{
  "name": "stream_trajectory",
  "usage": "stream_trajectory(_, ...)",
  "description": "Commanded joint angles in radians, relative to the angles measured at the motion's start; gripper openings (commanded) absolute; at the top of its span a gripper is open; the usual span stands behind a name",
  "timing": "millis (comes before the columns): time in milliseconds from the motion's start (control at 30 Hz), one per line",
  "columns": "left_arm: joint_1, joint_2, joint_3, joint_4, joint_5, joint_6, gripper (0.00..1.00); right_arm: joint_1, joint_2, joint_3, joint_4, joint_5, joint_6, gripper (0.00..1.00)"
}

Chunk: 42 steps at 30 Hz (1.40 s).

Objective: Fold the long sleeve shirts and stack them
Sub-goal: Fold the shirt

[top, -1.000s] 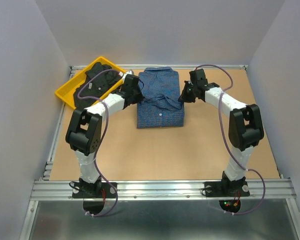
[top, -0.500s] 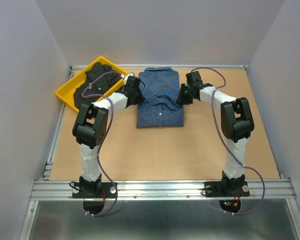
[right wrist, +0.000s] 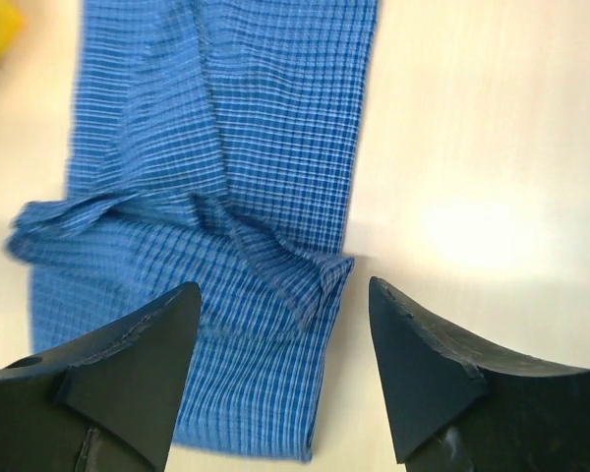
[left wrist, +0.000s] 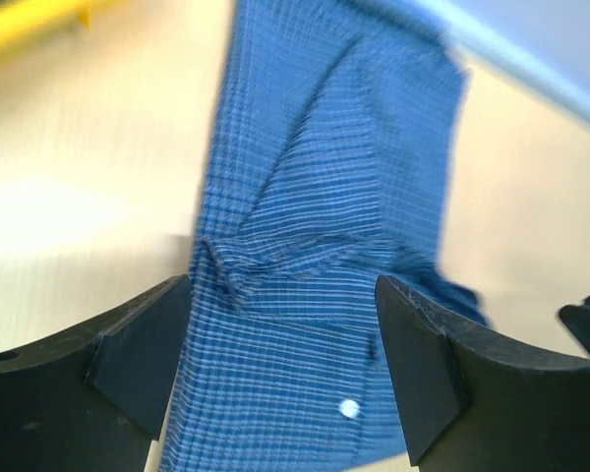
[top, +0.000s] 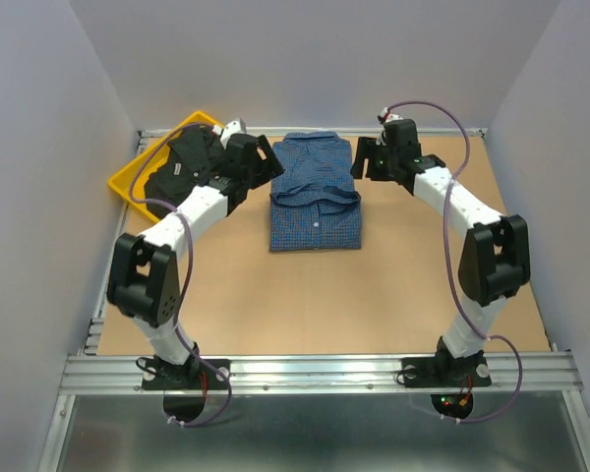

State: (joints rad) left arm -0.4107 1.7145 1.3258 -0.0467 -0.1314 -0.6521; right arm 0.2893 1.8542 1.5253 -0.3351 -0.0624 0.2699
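Far left: yellow plastic tray [top: 126, 185] at table's [top: 305, 295] back-left corner, lying flat at an angle. Black shirt [top: 182, 165] heaped inside, matte, crumpled.

Left arm bent at elbow, reaching forward beside tray. Left gripper [top: 267, 165] hovers at blue shirt's left edge, black fingers spread wide, nothing between them.

Centre: blue shirt [top: 315, 202], fine dark check weave, folded into flat rectangle on tan board. Creased fold crosses its middle. Small white button [left wrist: 349, 408].

Right arm arched forward and inward. Right gripper [top: 358, 164] above shirt's right edge, fingers apart, empty.
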Motion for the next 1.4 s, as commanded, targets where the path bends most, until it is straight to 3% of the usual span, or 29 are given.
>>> stream_trajectory(0, -0.052, -0.162, -0.075, 0.028, -0.045, 0.003, 0.87, 0.03, -0.145, -0.141, 0.071, -0.014, -0.046, 0.74)
stream_trajectory(100, -0.123, -0.213, -0.14, 0.041, -0.065, -0.001, 0.85, 0.056, -0.207, -0.247, 0.112, -0.02, -0.035, 0.69)
stream_trajectory(200, -0.198, -0.223, -0.192, 0.076, -0.076, -0.007, 0.83, 0.071, -0.231, -0.307, 0.152, -0.043, -0.028, 0.55)
stream_trajectory(267, -0.23, -0.207, -0.22, 0.113, -0.089, -0.004, 0.81, 0.089, -0.224, -0.333, 0.171, -0.06, -0.028, 0.45)
stream_trajectory(367, -0.272, -0.147, -0.217, 0.128, -0.088, 0.011, 0.8, 0.117, -0.202, -0.361, 0.199, -0.057, -0.02, 0.4)
stream_trajectory(733, -0.318, 0.045, -0.204, 0.154, -0.094, 0.023, 0.79, 0.139, -0.078, -0.358, 0.265, -0.074, -0.009, 0.38)
stream_trajectory(1067, -0.323, 0.083, -0.229, 0.162, -0.088, 0.025, 0.79, 0.145, -0.004, -0.324, 0.28, -0.074, -0.012, 0.38)
stream_trajectory(1367, -0.326, 0.096, -0.247, 0.168, -0.079, 0.029, 0.79, 0.145, 0.112, -0.165, 0.292, -0.021, -0.032, 0.39)
